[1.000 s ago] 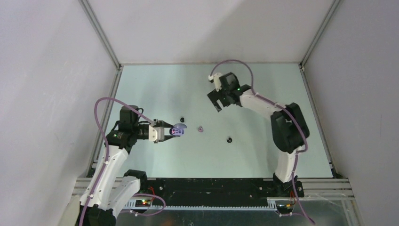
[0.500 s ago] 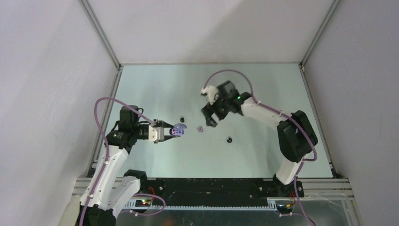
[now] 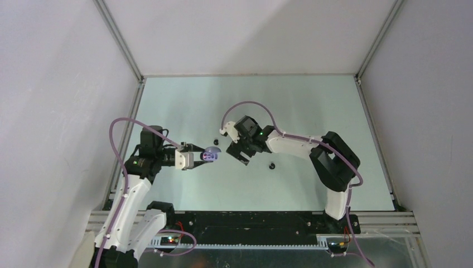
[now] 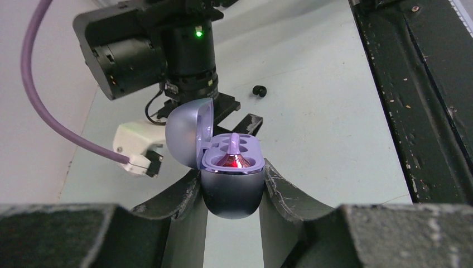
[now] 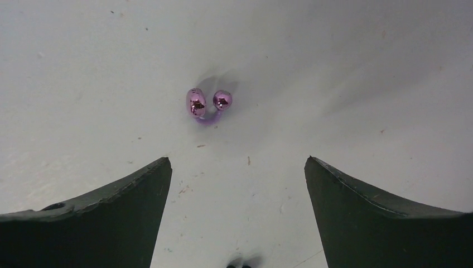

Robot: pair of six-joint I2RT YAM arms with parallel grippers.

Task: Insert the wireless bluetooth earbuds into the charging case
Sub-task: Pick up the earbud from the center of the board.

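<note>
My left gripper [image 3: 199,157] is shut on the purple charging case [image 3: 211,155] and holds it above the table with the lid open. In the left wrist view the case [image 4: 231,187] sits between my fingers, and a red light glows in its near socket. My right gripper [image 3: 240,153] is open and hangs just over the table, right of the case. In the right wrist view one glossy purple earbud [image 5: 196,103], its two ends joined by a curved band, lies just ahead of the open gripper [image 5: 237,161]. One black earbud [image 3: 216,141] lies behind the case, another [image 3: 272,165] right of my right gripper.
The right arm's wrist [image 4: 167,50] and its white cable clip [image 4: 136,148] stand close behind the case in the left wrist view. A black earbud [image 4: 259,90] lies on the table beyond. Grey walls enclose the table [image 3: 312,100] on three sides.
My right arm has swung from the back of the table forward and left, and lowered over the purple earbud. My left gripper with the case has stayed still.
</note>
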